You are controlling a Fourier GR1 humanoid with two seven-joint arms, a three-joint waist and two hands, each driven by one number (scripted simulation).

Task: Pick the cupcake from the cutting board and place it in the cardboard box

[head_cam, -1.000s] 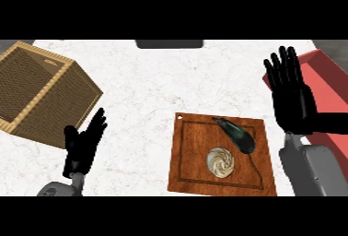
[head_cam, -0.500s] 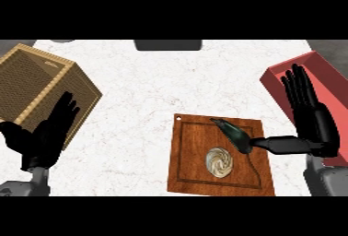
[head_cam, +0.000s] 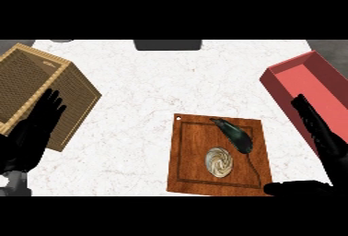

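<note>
The swirl-topped cream cupcake [head_cam: 219,161] is sitting untouched on the brown wooden cutting board [head_cam: 194,159], beside a dark green elongated vegetable [head_cam: 234,136]. Both black hands, left [head_cam: 31,138] and right [head_cam: 323,138], are hanging open and holding nothing, so the pick is only beginning. Next, the right hand should probably be closing round the cupcake before carrying it far left to the tan cardboard box [head_cam: 34,87].
</note>
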